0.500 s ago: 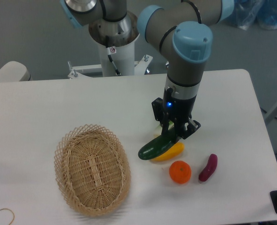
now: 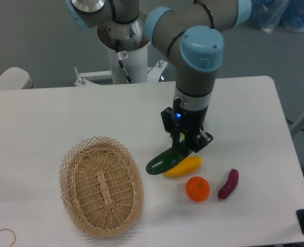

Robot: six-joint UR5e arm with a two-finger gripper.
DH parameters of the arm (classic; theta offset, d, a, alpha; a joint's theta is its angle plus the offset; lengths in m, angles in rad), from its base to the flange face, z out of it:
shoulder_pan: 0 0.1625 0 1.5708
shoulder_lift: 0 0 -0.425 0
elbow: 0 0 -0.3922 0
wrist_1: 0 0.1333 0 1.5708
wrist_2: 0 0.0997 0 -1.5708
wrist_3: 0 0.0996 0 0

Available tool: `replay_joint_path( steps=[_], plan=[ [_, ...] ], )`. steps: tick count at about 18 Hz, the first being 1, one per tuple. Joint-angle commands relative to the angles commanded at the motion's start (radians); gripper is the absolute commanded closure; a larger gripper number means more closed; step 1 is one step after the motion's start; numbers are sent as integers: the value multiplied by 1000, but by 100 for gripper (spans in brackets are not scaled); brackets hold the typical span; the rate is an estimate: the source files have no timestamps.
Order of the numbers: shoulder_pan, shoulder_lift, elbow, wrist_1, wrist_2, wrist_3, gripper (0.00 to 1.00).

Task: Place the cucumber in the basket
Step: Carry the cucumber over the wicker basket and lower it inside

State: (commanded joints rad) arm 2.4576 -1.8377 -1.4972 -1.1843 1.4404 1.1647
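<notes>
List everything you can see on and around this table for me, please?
basket: one, light tan wicker, front left of the table, nothing in it.
cucumber: one, dark green, held tilted at its right end by the jaws, just right of the basket.
yellow fruit: one, yellow, on the table under and behind the cucumber.
orange: one, orange, in front of the yellow fruit.
sweet potato: one, purple, right of the orange.
hook: one, thin tan, front left corner.
table: one, white.
bags: blue, top right background.
arm: one, grey with light blue caps.
gripper: one, black, shut on the cucumber.
</notes>
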Motion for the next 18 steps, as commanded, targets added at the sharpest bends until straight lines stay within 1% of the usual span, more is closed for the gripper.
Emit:
replay_joint_path(
  steps=[3, 5, 6, 9, 11, 12, 13, 14, 16, 17, 18],
  plan=[
    [-64, 11, -9, 8, 17, -141, 71],
    [-129, 8, -31, 9, 70, -224, 71],
    [-159, 2, -29, 8, 96, -294, 71],
    [-232, -18, -32, 8, 110, -535, 71],
    [-244, -50, -34, 11, 117, -684, 71],
    [-262, -64, -34, 12, 123, -748, 71],
    [-273, -77, -29, 24, 136, -804, 71],
    [-276, -87, -28, 50, 158, -845, 72],
    [-282, -110, -29, 124, 181, -922, 71],
    [-289, -121, -35, 143, 184, -960, 71],
    [-298, -127, -41, 146, 199, -980, 71]
  ],
)
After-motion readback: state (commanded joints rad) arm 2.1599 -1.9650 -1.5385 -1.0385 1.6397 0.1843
